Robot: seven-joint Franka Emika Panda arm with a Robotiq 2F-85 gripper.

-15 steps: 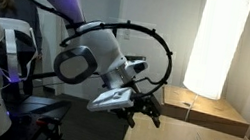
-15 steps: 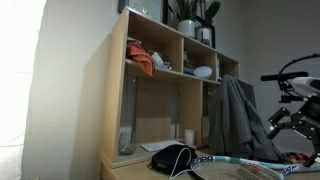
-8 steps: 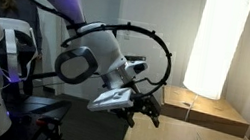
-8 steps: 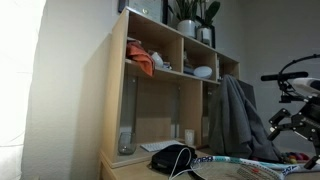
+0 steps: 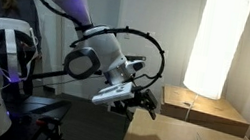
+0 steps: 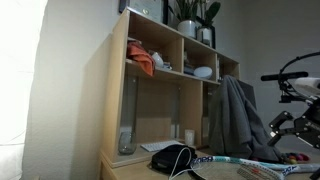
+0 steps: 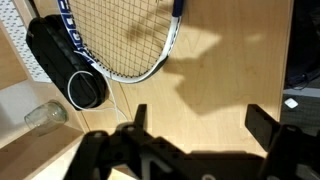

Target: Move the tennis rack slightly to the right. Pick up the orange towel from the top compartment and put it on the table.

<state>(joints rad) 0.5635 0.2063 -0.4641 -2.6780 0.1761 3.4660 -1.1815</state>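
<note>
Jaws wide open, empty, over tabletop (image 7: 225, 70) near racket (image 7: 120, 35) head. Black pouch (image 7: 58, 58) beside racket. Towel (image 6: 143, 64) in shelf (image 6: 117, 100) top compartment.

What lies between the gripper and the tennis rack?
Only bare, shadowed table lies between the open gripper and the tennis rack, as the wrist view shows.

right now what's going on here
A robot arm hangs over the table with its jaws open and empty. The racket lies flat on the table just ahead of the jaws, untouched, with a black case beside it. The towel sits bunched in the top compartment of the shelf, so it has not yet been brought down to the table.
</note>
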